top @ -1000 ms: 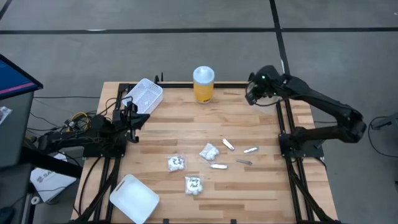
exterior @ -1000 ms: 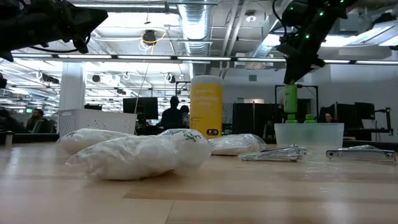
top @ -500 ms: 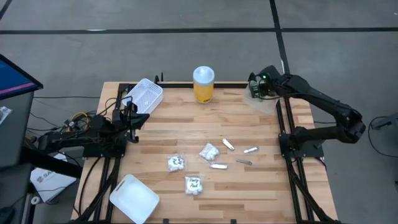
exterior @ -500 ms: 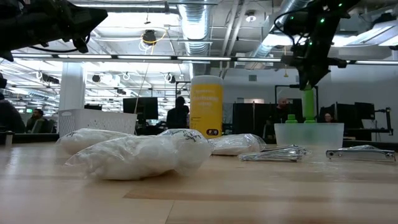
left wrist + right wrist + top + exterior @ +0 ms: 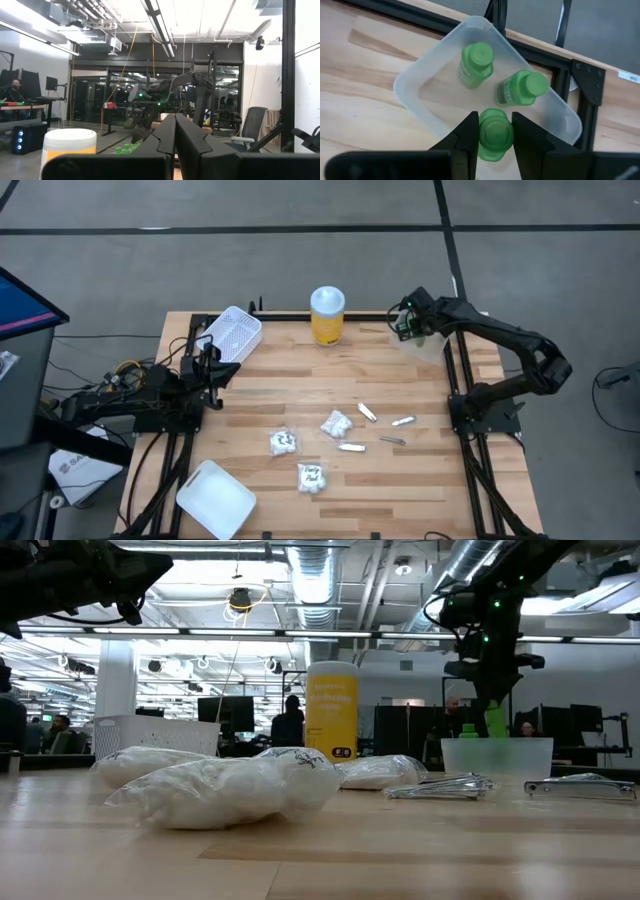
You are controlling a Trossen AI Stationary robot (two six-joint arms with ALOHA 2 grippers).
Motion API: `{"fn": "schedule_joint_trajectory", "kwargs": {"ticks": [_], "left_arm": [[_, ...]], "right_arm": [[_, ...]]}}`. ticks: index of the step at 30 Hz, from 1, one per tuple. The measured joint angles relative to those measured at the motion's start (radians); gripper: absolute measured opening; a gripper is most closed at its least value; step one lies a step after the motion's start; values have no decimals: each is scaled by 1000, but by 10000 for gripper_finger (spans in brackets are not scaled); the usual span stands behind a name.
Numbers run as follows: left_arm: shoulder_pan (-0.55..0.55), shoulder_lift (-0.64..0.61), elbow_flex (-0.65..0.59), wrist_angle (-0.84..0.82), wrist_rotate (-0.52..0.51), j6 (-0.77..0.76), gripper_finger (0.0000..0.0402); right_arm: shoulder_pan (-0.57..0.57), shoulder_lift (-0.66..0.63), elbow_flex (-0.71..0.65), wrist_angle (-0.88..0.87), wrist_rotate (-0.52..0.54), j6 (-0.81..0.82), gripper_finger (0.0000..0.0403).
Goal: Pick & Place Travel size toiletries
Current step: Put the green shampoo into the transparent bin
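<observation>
Right now the right claw (image 5: 495, 137) is clamped on a green bottle (image 5: 495, 134), held over the inside of the clear tub (image 5: 407, 85) at the far right corner of the worktop (image 5: 300, 385). Two more green bottles (image 5: 476, 64) are already standing inside the tub, close together.

Risks, as judged from this:
- The held bottle hangs over the tub's inside, not its edge. If it is let go here, it could still strike the rim & bounce out onto the worktop, or off the far edge.
- If it is lowered as is, the claw fingers could catch the tub wall; the tub looks light, so it could be shoved or tipped.
- A drop from height could knock the two bottles already inside.

The left claw (image 5: 175, 135) is pressed together w/ nothing in it, parked at the left side near the white basket (image 5: 232, 332).

Still out mid-worktop: three white packets (image 5: 283, 443) & four slim silvery nail clippers, lying near each other, so a neighbour could be nudged when one is picked. The yellow jar (image 5: 327, 315) stands at the far edge, clear of the right arm.
</observation>
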Motion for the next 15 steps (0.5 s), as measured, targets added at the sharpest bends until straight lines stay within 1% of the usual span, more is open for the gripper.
{"fn": "schedule_joint_trajectory", "kwargs": {"ticks": [5,11,15], "left_arm": [[0,0,0,2,1,0,1],[0,0,0,4,1,0,1],[0,0,0,5,0,0,1]], "right_arm": [[-23,1,-38,73,-34,-10,84],[-65,1,-70,130,-110,-52,85],[-78,1,-86,135,-136,-56,85]]}}
